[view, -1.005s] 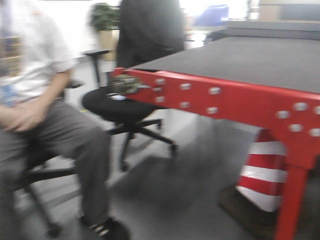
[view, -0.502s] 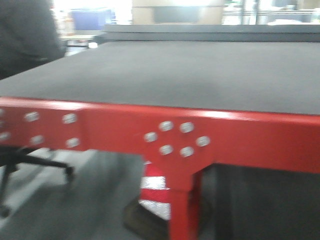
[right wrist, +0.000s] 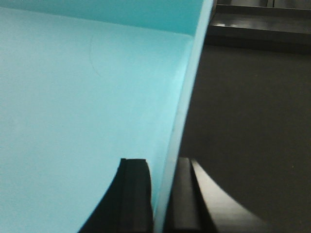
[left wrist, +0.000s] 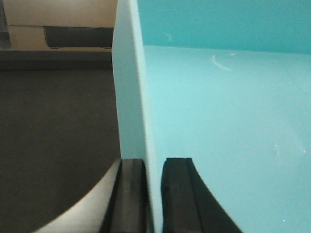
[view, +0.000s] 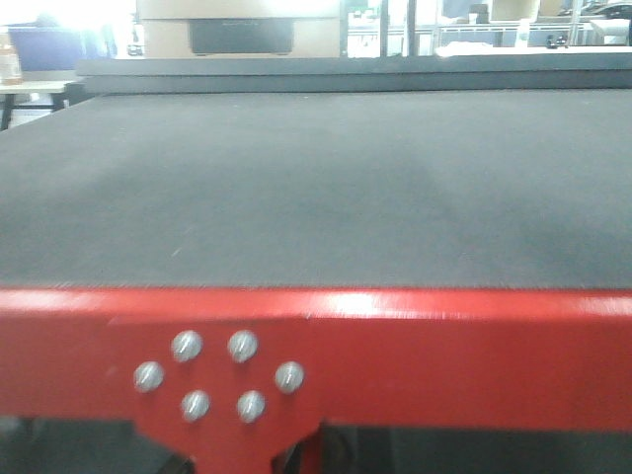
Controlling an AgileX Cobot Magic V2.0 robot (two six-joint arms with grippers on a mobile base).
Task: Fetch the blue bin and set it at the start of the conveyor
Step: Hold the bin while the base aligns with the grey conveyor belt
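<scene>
Front view: conveyor start (view: 316,188) spans the frame. Its front edge (view: 444,355) runs across before and below it, with a bolt cluster (view: 217,375) on the edge, left of centre. Behind the conveyor start, a raised ledge (view: 346,71); behind that, a box (view: 237,30); a table (view: 30,87) at far left.

Wrist views: left gripper (left wrist: 153,167) straddles the left wall of the bin (left wrist: 218,121), one finger outside, one inside. Right gripper (right wrist: 160,167) does likewise on the right wall. Conveyor start lies outside both walls.

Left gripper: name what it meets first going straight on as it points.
The left gripper is shut on a wall of the blue bin, so that wall comes first, running deeper between the jaws. Beyond, probably bin floor and conveyor start; depth is unclear.
</scene>
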